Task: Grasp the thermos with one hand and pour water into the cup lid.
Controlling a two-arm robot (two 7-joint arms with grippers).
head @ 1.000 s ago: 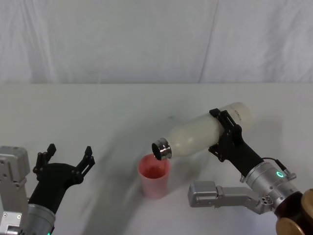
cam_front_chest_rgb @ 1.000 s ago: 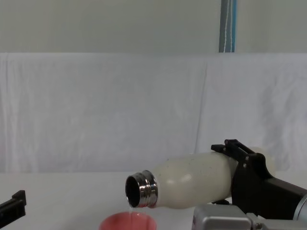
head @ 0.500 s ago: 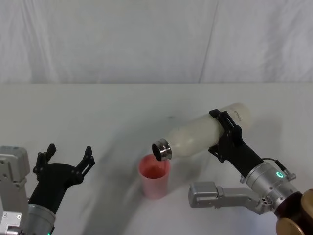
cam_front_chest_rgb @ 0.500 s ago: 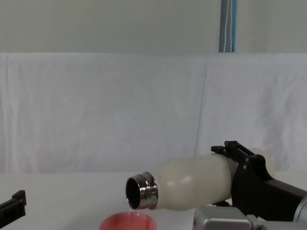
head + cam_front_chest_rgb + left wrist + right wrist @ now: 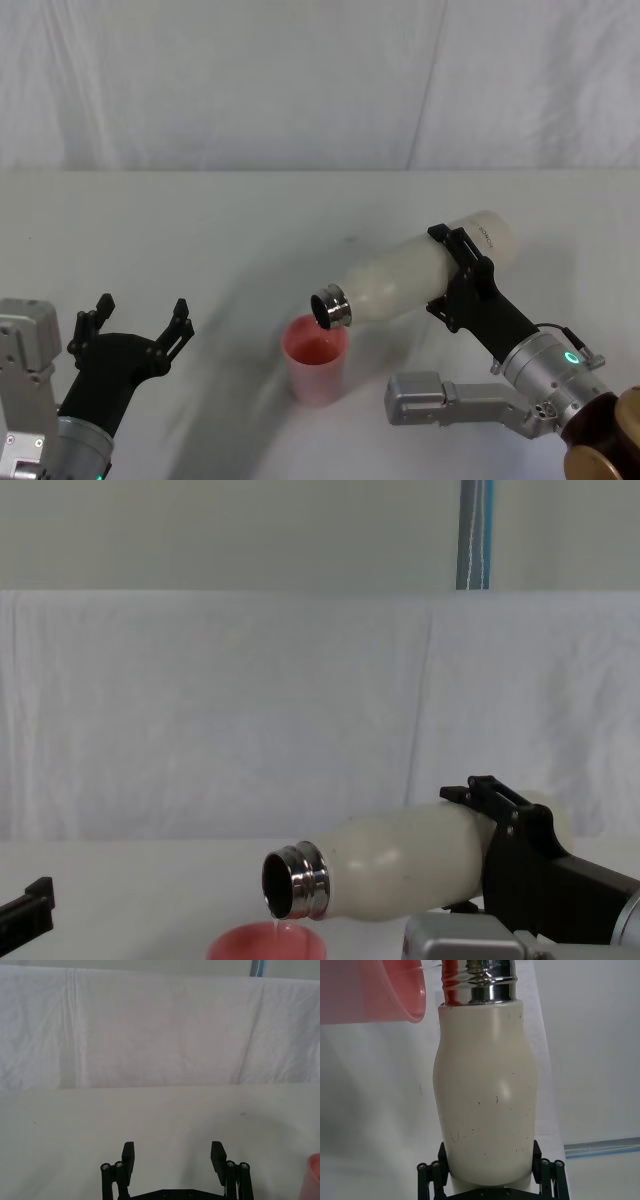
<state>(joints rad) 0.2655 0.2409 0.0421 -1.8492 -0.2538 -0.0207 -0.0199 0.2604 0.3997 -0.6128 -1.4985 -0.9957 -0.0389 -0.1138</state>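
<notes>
Left gripper (image 5: 135,322) sits low at the near left of the table (image 5: 200,220), jaws spread wide with nothing between them, well apart from the cup lid (image 5: 317,357). In the left wrist view its fingers (image 5: 128,1156) frame bare tabletop, with the lid's pink edge just in at the frame border.

Right gripper (image 5: 462,278) reaches in from the near right, clamped around the lower body of the thermos (image 5: 415,276). A grey boxy wrist camera is held above the table just right of the lid, near but apart from it.

Thermos is held off the table, tilted close to horizontal, neck pointing left and slightly down, mouth directly above the lid's rim. In the chest view a thin stream falls from the steel mouth into the lid. Body cream-white with small dark specks; neck shiny, threaded.

Lid stands upright near table centre, salmon pink. Open table on its left and behind it, up to a white draped cloth (image 5: 300,80) along the far edge.
</notes>
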